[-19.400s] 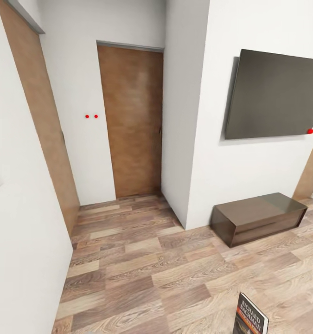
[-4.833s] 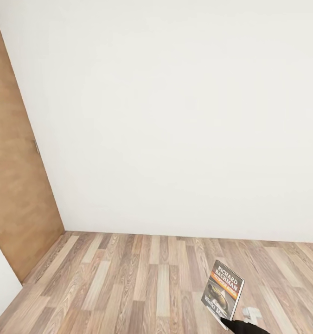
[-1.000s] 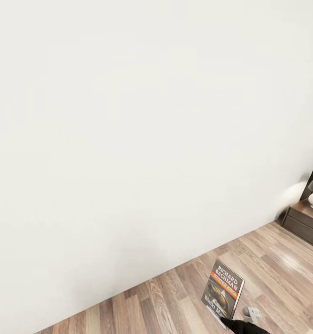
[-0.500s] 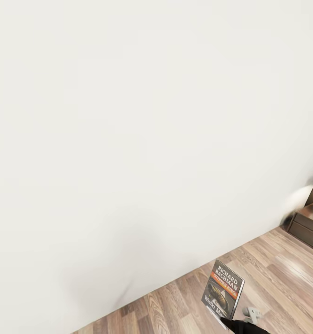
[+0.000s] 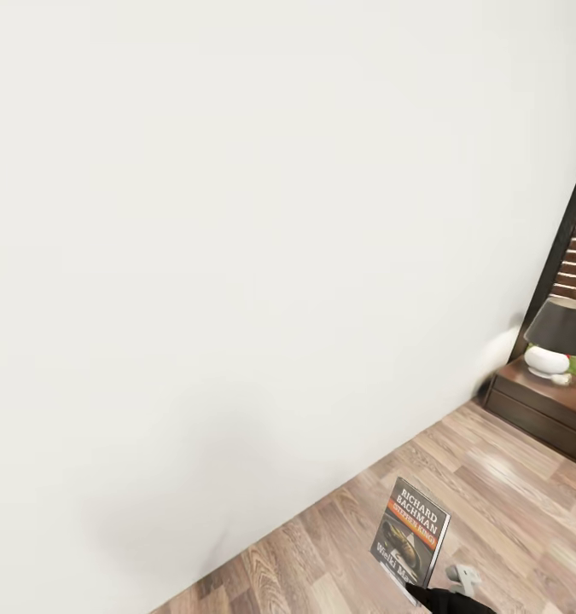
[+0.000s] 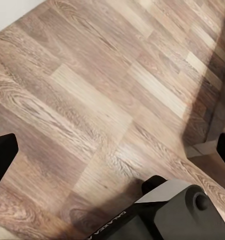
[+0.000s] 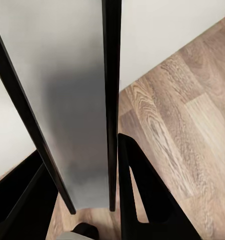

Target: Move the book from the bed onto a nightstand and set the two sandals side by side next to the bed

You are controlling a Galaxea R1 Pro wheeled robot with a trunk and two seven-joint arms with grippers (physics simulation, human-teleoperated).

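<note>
— What takes up most of the head view?

— A flat matte white wall [image 5: 236,256], meeting a wood-plank floor [image 5: 509,495] of light brown boards with visible grain and a soft sheen. At the far right stands a dark window frame [image 5: 565,247], straight and slim.

— And furniture?

— The nightstand [image 5: 548,408], low, boxy, dark reddish-brown wood with a glossy top. On it stands a lamp [image 5: 558,337] with a dark tapered shade and a rounded white base.

— Where is the book?

— The book [image 5: 410,539] is held upright above the floor, low in the head view, well apart from the nightstand. It is a thin rectangle, dark cover, orange band, white "Richard Bachman" lettering, oval picture. The right gripper [image 5: 428,594] is clamped on its bottom edge. In the right wrist view the black wedge-shaped fingers [image 7: 142,200] press the grey, smooth book [image 7: 72,100] between them.

— The left gripper?

— The left gripper [image 6: 112,152] hangs above the floor planks with its black fingertips [image 6: 2,155] spread wide, holding nothing.
</note>
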